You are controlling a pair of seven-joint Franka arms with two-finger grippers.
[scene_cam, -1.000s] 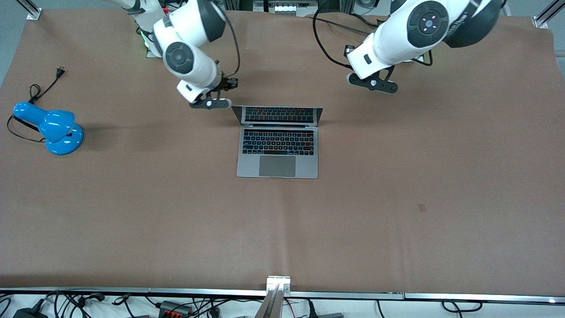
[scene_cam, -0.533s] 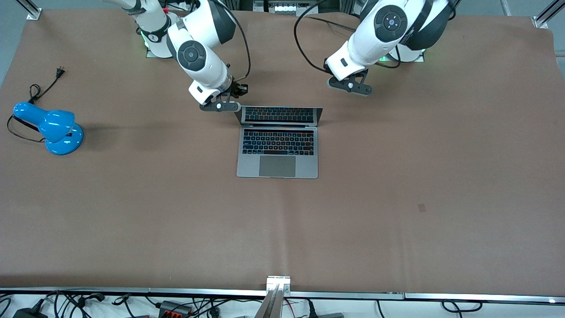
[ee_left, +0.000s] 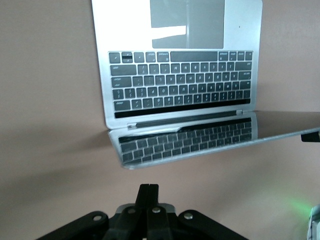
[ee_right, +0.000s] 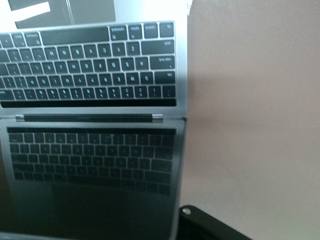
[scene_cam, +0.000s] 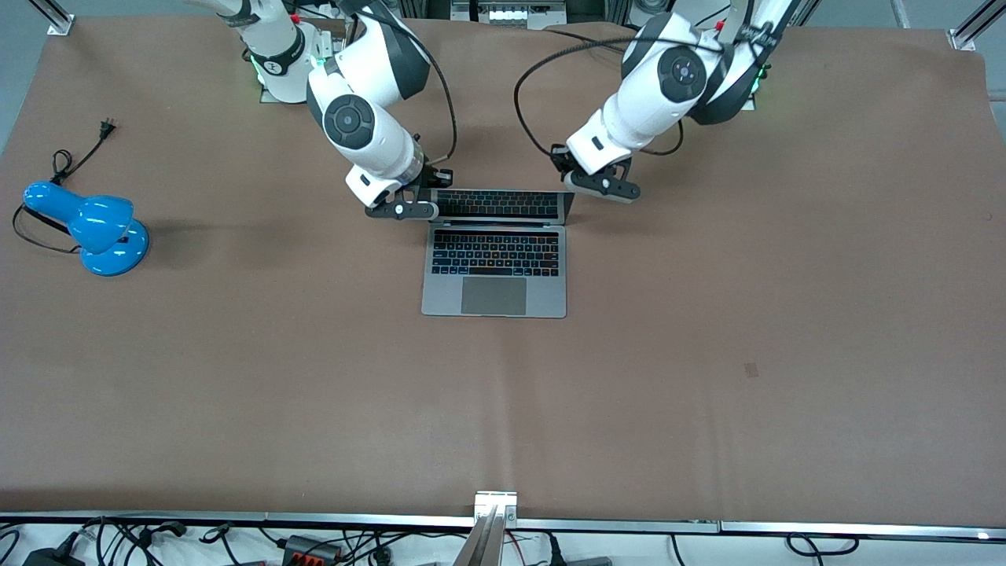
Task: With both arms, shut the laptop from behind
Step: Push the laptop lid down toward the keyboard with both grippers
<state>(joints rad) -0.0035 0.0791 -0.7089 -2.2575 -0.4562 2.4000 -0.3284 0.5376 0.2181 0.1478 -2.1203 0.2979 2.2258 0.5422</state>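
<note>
The grey laptop (scene_cam: pixel 493 267) lies open at mid-table, its lid upright and its dark screen mirroring the keyboard. It also shows in the left wrist view (ee_left: pixel 180 85) and the right wrist view (ee_right: pixel 90 75). My right gripper (scene_cam: pixel 416 206) is at the lid's top corner toward the right arm's end; the lid fills the lower left of the right wrist view, and part of the hand shows at the bottom. My left gripper (scene_cam: pixel 588 187) is at the lid's other top corner. Its fingers (ee_left: pixel 148 192) are pressed together with nothing between them, just short of the lid's top edge.
A blue desk lamp (scene_cam: pixel 88 226) with a black cord and plug (scene_cam: pixel 106 126) stands near the right arm's end of the table. The brown mat (scene_cam: pixel 707 354) covers the table. Cables hang along the table's edge nearest the front camera (scene_cam: pixel 314 542).
Both grippers have come down toward the laptop's lid. The left gripper travelled farthest, from the left arm's end in to the lid's corner. The laptop has not moved.
</note>
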